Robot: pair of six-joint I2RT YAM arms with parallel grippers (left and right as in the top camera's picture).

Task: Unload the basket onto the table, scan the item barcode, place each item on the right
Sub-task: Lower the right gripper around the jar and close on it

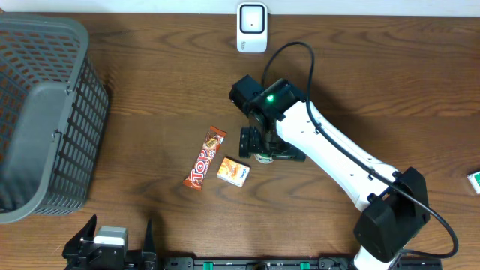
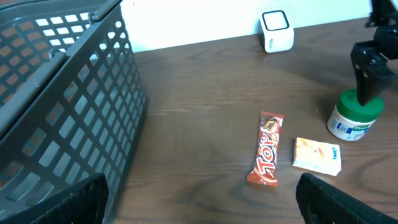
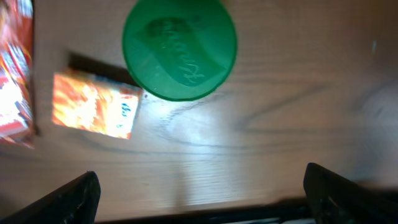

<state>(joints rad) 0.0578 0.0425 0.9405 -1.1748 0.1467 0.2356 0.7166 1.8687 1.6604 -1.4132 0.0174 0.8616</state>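
A small white jar with a green lid stands upright on the wooden table, also seen in the left wrist view as the jar. My right gripper hangs open just above and beside it, with only bare table between its fingers; from overhead the right gripper covers most of the jar. The white barcode scanner sits at the table's far edge. My left gripper stays open and empty at the near edge, shown overhead as the left gripper.
A red TOP candy bar and a small orange box lie left of the jar. A large grey basket fills the left side. A green and white packet lies at the right edge.
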